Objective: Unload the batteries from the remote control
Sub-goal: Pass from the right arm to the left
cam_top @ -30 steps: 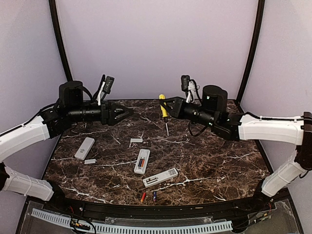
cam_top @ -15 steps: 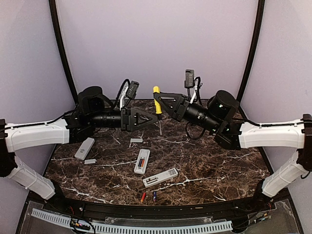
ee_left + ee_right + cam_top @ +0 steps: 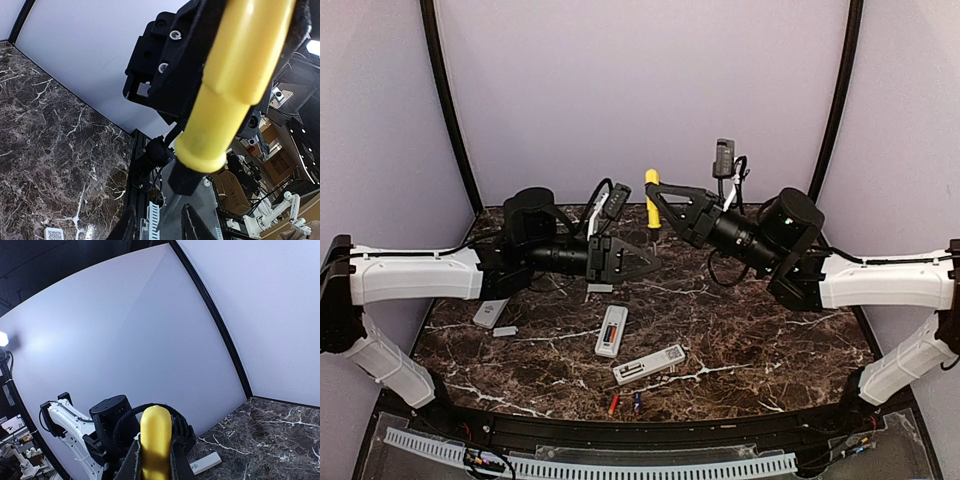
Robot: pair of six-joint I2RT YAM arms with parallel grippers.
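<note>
A tool handover is being attempted: the yellow-handled screwdriver (image 3: 651, 190) is being pinched by the right gripper (image 3: 656, 202), raised at far centre. The left gripper (image 3: 648, 265) is being closed around the shaft. Loose batteries (image 3: 613, 404) are lying at the near edge, and others are being left in the centre remote (image 3: 611, 331). A square grip on the shaft is being called for next.

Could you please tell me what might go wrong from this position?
The right tool holds the screwdriver aloft by its yellow handle. If the left tool, its fingers either side of the thin shaft, grips poorly, it may fall to the table. The two tools are close and could collide.
</note>
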